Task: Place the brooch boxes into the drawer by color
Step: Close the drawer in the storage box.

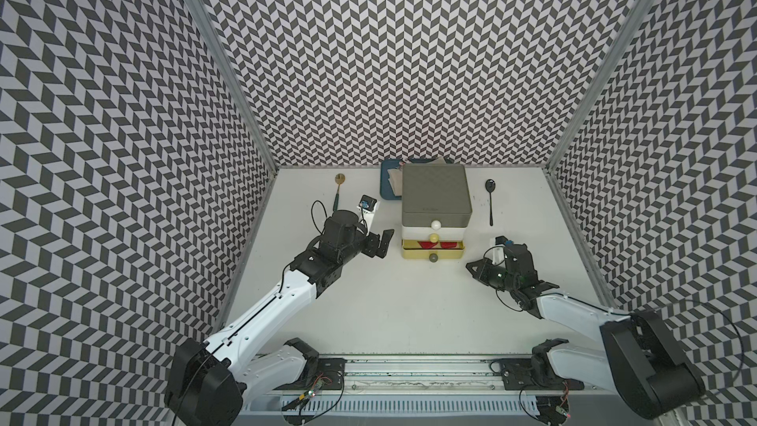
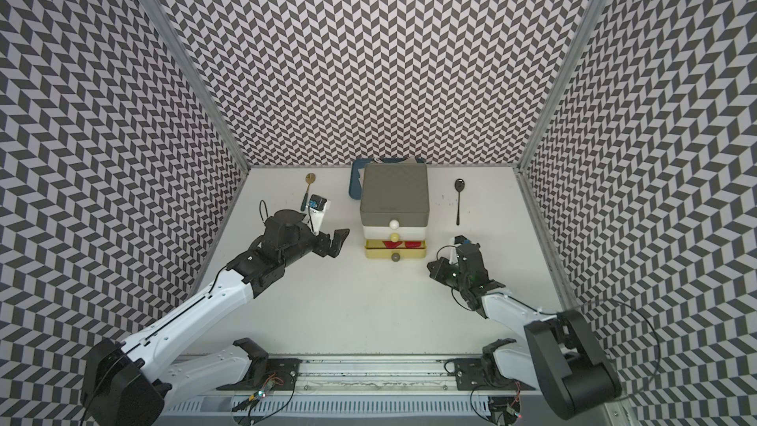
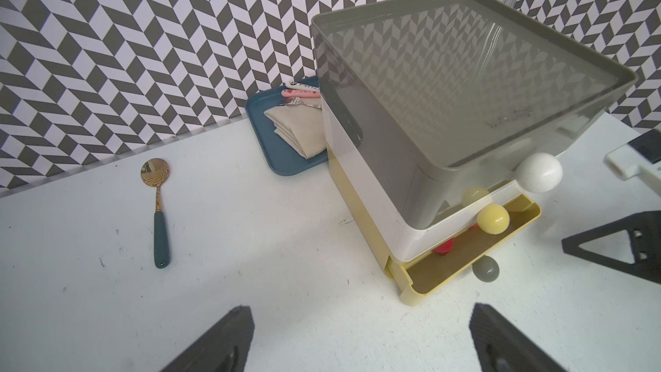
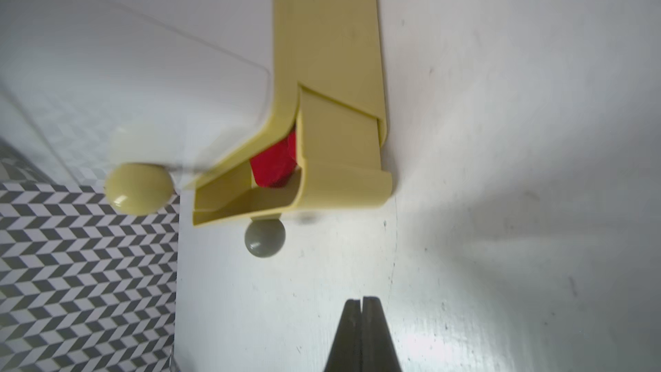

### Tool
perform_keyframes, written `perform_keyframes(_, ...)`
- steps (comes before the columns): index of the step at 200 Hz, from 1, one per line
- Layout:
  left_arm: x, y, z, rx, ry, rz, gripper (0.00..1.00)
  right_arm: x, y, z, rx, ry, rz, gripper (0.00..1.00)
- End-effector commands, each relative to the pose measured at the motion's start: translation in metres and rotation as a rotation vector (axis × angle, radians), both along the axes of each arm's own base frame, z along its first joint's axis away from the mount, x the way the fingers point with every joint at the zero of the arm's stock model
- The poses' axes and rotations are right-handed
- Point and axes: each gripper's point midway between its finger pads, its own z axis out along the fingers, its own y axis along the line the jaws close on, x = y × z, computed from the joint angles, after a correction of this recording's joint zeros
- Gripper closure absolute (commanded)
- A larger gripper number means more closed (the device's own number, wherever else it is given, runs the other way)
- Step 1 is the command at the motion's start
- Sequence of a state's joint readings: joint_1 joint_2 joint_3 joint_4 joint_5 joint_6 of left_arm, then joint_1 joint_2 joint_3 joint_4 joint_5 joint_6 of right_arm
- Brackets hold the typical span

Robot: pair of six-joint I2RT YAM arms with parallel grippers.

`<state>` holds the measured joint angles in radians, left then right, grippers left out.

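Red boxes (image 1: 426, 245) in yellow bottom drawer (image 1: 413, 264), part-open. No boxes seen on bench (image 1: 389, 313). Left jaws wide open, empty, beside chest (image 1: 435, 194); right jaws closed, empty, near grey knob (image 4: 264, 237). Likely next: push drawer shut, straight.

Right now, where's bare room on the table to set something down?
Widest: the table in front of the drawer, between the left arm and right arm. Narrower strips: gold spoon to drawer, drawer to black spoon. Crowded behind the drawer, where the blue tray holds cloth and cutlery.
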<state>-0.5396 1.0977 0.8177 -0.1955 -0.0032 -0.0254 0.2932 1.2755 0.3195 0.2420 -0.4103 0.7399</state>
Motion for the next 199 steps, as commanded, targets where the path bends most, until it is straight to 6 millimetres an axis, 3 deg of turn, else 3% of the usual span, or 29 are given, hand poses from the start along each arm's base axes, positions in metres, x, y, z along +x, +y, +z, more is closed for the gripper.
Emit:
perform_keyframes(1,0.001,0.000,0.001,-0.022,0.000,0.001,0.00,0.007,0.018,0.021,0.089,-0.096,0.084,1.00)
perform_keyframes(85,0.005,0.002,-0.003,0.003,0.006,0.010,0.00,0.046,0.019,0.008,0.135,-0.115,0.017,1.00)
perform_keyframes(147,0.010,0.003,-0.004,-0.002,0.009,0.012,0.00,0.069,0.023,0.016,0.139,-0.175,0.005,1.00)
perform_keyframes(199,0.011,0.008,-0.004,-0.001,0.010,0.023,0.00,0.089,0.026,0.012,0.129,-0.180,-0.008,1.00)
